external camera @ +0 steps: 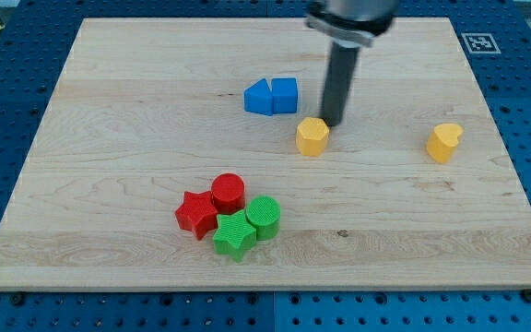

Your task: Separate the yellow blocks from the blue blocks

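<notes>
Two blue blocks, a triangular one (258, 97) and a cube (285, 95), sit touching side by side near the desk's (109, 138) top middle, and my tip (331, 124) is down just right of them, right beside the top-right edge of the yellow hexagon block (312, 136). The yellow heart block (444, 141) sits well apart toward the view's right. No hand here, only the rod; red star (195, 214), red cylinder (229, 193), green star (234, 235) and green cylinder (264, 217) huddle together lower left.
</notes>
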### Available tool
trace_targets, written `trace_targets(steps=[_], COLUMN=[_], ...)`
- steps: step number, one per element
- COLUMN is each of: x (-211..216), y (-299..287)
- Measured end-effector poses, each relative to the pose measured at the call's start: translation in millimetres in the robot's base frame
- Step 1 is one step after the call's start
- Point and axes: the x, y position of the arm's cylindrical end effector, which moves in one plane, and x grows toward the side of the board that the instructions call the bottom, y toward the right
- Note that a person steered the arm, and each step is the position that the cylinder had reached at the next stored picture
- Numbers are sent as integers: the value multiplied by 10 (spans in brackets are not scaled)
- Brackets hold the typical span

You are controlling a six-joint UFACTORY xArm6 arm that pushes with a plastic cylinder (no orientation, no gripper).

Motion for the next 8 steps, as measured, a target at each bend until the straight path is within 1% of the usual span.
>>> trace_targets(steps=[1, 2, 3, 4, 5, 6, 7, 8], x=[-16, 205, 326, 326, 326, 326, 369, 508], y=[-544, -586, -327, 221, 595, 373, -103, -33])
